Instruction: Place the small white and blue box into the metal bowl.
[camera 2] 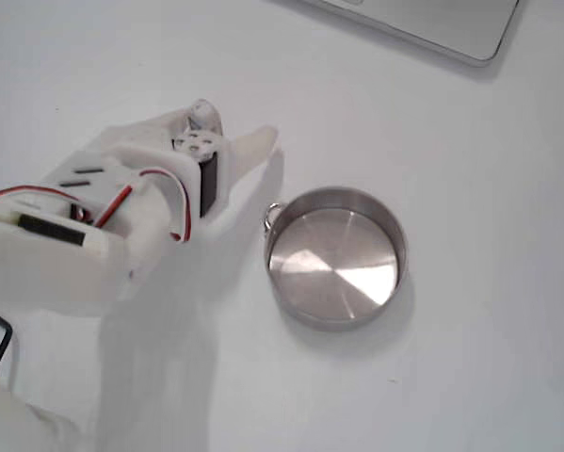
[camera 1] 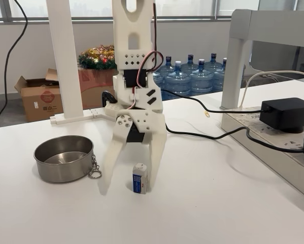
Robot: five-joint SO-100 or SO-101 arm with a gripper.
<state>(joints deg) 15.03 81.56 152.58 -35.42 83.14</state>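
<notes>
Two white fingers of the gripper [camera 1: 133,175] spread wide, tips down on the white table [camera 1: 217,203] at lower centre of a fixed view. Small white and blue box [camera 1: 139,178] stands upright between them. Metal bowl [camera 1: 64,158] sits lower left, empty.

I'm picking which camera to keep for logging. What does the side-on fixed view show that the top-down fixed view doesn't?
The side-on view has the small box standing upright on the table between the open pincer fingers, plus the black power adapter, water bottles and a cardboard box behind. The top-down view has the bowl's bare inside and a laptop corner; the arm hides the spot where the small box would be. Both show the metal bowl, its keyring clip and the white table.
</notes>
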